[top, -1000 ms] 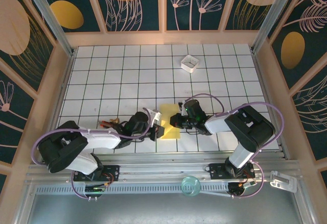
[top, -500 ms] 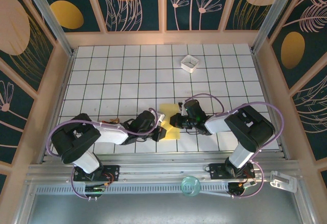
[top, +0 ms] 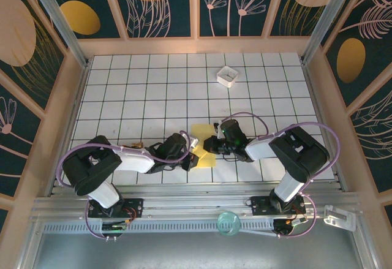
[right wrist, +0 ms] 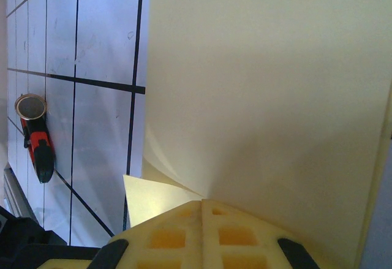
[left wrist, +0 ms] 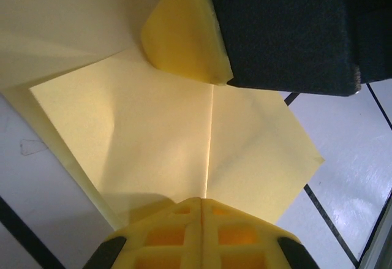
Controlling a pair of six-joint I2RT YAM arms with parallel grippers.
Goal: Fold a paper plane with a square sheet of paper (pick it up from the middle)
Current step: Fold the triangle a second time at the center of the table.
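Your left gripper (top: 192, 157) pinching the paper's (top: 206, 147) curled near corner, your right gripper (top: 211, 144) on its middle, jaw state unclear, white box (top: 228, 76) far behind.

far grid (top: 153, 79): open | white box (top: 227, 76): lone obstacle

The square sheet of paper (top: 204, 148) lies on the table (top: 122, 97) between the left gripper (top: 190, 157) and right gripper (top: 211, 146); a box (top: 228, 76) sits behind.

Square sheet of paper (left wrist: 184, 134) thin matt yellow, creased; table (top: 147, 91) glossy white tile
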